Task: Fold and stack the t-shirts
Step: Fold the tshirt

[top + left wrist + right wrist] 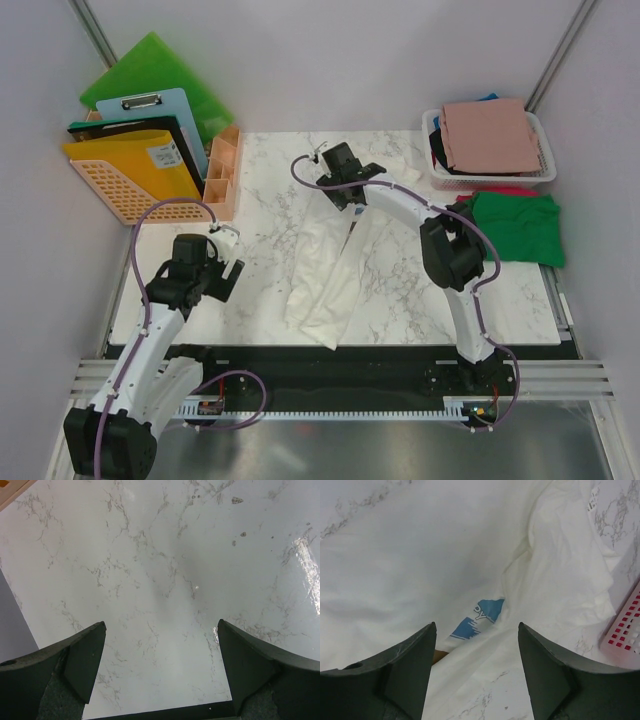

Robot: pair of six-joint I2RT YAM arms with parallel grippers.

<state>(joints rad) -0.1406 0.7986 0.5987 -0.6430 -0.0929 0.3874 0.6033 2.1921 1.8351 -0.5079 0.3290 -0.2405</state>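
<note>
1. On the middle of the marble table (pixel 250 200) lies the cream-white t-shirt (pixel 335 270). It is bunched into a long, crumpled strip that runs from the far middle to the near edge.
2. The right gripper (pixel 476 626) hangs over the far end of that shirt. Its two fingers (pixel 395 680) are spread apart, with cloth under the gap. I cannot tell if the tips touch the cloth.
3. Between those fingers, the wrist view shows a small blue print (pixel 487 609), half hidden in a fold. A little brown bit (pixel 440 655) peeks out beside the left finger. Too little of it shows to say what it is.
4. The left gripper (pixel 161 623) is at the left side of the table, well apart from the shirt. Its fingers (pixel 75 665) are spread wide over bare marble and hold nothing.
5. At the far right stands a white mesh basket (pixel 548 168). A dusty-pink t-shirt (pixel 490 135) lies flat on top and hides most of what is inside. Only a black edge (pixel 437 150) and a blue corner (pixel 488 98) stick out.
6. Just on the near side of the basket lies a green t-shirt (pixel 520 225), reaching the right edge of the table. A thin red strip (pixel 500 190) shows between it and the basket.
7. At the far left, a peach rack (pixel 110 185) holds folders and green boards (pixel 150 70). They overlap, so I cannot count them.
</note>
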